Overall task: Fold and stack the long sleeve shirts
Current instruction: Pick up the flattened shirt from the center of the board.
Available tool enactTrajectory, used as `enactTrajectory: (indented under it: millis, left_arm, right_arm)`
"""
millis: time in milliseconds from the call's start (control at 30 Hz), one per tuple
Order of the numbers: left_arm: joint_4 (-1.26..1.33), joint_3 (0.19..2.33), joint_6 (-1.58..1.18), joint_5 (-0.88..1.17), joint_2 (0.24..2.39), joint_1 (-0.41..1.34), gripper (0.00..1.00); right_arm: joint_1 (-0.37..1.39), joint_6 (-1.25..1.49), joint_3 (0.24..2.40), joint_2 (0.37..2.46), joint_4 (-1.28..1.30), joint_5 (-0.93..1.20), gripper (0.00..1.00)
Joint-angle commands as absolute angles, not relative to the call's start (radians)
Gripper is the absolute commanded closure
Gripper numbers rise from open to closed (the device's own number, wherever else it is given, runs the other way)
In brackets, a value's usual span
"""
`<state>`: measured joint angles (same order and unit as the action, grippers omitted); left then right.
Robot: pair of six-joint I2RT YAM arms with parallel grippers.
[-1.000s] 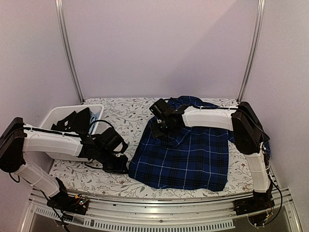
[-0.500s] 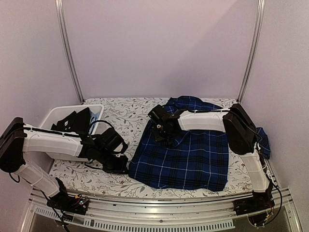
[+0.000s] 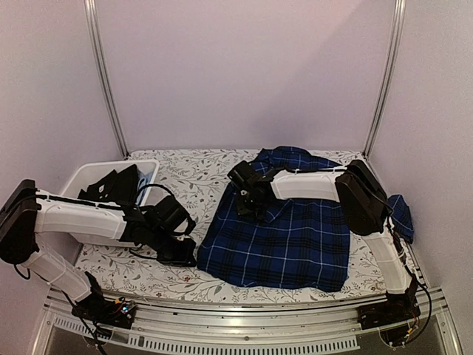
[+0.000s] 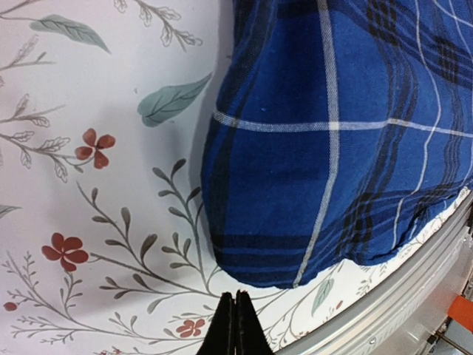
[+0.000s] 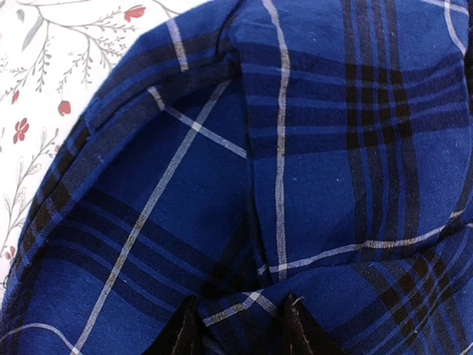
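At the near edge runs the metal rail (image 3: 244,310). Just beyond it the left gripper (image 4: 235,325) points down at the floral tablecloth (image 4: 96,185), fingers pressed together on nothing, just beside the shirt's near left corner and not touching it.

The shirt (image 3: 284,237) (navy plaid, thin white and pale-blue lines) lies spread flat over the table's right half, its near hem close to the rail and its left edge slanting away toward the middle. Its rounded near corner takes up about the right half of the left wrist view (image 4: 332,148).

Farther in, the right gripper (image 3: 250,203) is down on the shirt's far left part. Its fingers (image 5: 181,333) stand partly apart with a raised pucker of plaid between them; I cannot tell whether they truly grip it.

At the far left a white bin (image 3: 81,174) holds dark clothes (image 3: 111,185). At the far edge the shirt bunches up in a heap.
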<state>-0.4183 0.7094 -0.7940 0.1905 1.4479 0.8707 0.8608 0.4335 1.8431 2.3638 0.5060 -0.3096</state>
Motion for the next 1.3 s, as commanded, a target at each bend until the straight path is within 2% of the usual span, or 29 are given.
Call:
enactTrajectory:
  millis: [0,200,333,433,667,933,1133,1200,1267]
  left_arm:
    - [-0.432,0.722,-0.779,0.175,1.444,0.882,1.0]
    - [-0.434,0.724,-0.774,0.169,1.442,0.883,1.0]
    - [-0.437,0.734,-0.77,0.153,1.439,0.88,1.0]
    - [-0.435,0.75,-0.766,0.143,1.439,0.869,0.92]
    - [-0.39,0.759,-0.755,0.169,1.456,0.837,0.64]
    - [-0.31,0.753,-0.745,0.21,1.533,0.826,0.48]
    - [-0.211,0.766,-0.764,0.224,1.622,0.818,0.48]
    - [-0.179,0.77,-0.78,0.234,1.648,0.818,0.56]
    - [-0.167,0.779,-0.791,0.243,1.665,0.819,0.74]
  right_arm:
    - [0.852,0.443,1.868,2.318,0.503,-0.344,0.74]
    - [0.848,0.437,1.871,2.271,0.511,-0.356,0.92]
    - [0.845,0.433,1.87,2.225,0.519,-0.368,0.97]
    - [0.842,0.428,1.865,2.184,0.53,-0.379,0.99]
    - [0.811,0.415,1.773,2.046,0.539,-0.424,1.0]
    - [0.725,0.353,1.692,1.88,0.512,-0.468,1.0]
    - [0.698,0.304,1.682,1.852,0.49,-0.459,1.0]
    - [0.682,0.299,1.677,1.848,0.487,-0.46,1.0]
    - [0.662,0.293,1.671,1.842,0.486,-0.459,1.0]
